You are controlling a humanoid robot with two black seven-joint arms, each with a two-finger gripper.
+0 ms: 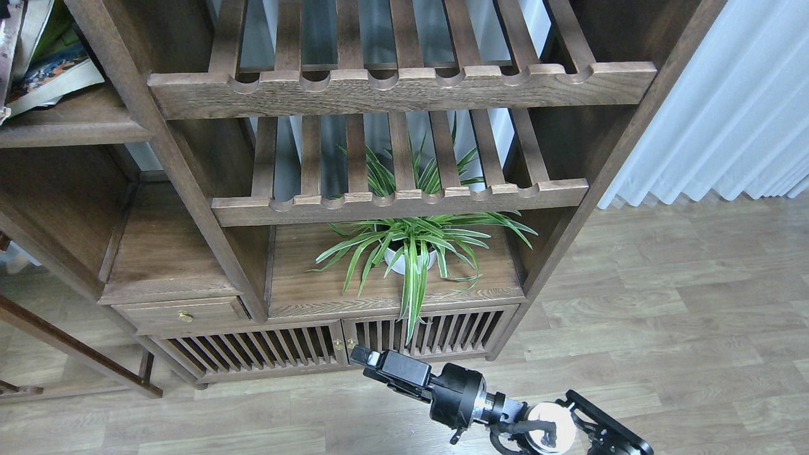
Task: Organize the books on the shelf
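Books [47, 72] piled askew on shelf [69, 123] at upper left, unsorted; right gripper [361, 357] low at bottom centre, empty, finger spread indiscernible; left gripper unseen.

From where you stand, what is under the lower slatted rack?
A potted spider plant in a white pot stands on the wooden board below the lower slatted rack. Leaves cover most of the pot.
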